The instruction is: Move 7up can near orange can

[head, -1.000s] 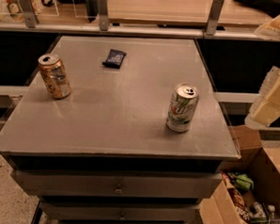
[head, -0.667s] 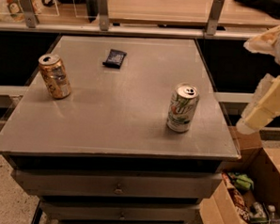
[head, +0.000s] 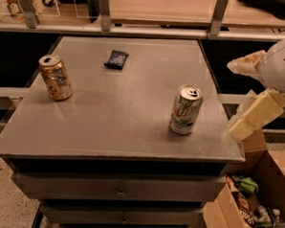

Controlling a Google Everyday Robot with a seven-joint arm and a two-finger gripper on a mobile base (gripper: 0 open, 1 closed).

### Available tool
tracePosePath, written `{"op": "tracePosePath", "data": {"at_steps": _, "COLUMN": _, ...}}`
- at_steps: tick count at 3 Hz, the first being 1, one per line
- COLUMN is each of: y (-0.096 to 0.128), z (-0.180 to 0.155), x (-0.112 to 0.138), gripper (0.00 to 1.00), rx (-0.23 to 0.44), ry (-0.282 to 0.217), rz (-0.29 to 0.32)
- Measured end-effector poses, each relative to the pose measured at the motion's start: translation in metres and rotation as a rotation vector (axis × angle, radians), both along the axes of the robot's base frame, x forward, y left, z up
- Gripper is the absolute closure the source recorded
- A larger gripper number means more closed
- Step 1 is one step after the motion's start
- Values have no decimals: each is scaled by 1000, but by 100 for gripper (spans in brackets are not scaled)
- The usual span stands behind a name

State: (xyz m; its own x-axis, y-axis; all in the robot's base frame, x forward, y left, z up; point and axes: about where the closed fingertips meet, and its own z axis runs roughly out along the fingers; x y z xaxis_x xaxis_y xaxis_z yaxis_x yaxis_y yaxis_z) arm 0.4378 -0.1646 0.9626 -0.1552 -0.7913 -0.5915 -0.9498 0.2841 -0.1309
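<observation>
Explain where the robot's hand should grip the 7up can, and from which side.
Grip the 7up can at its round mid-body from the right, where the open hand hangs just past the table edge. The can stands upright with nothing close by, so a level sideways approach looks best.

7up can (head: 185, 111): white-silver, green markings
orange can (head: 55, 78): orange-gold, pale patches
gripper (head: 233, 99): cream, off table's right edge
table (head: 108, 128): plain grey

High view angled down on table (head: 113, 129); gripper (head: 231, 100) at right edge
</observation>
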Motion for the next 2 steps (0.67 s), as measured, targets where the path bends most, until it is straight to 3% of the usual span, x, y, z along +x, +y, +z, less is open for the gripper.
{"op": "tracePosePath", "data": {"at_steps": 2, "y": 23, "z": -43, "x": 14, "gripper": 0, "rx": 126, "ry": 30, "rz": -22}}
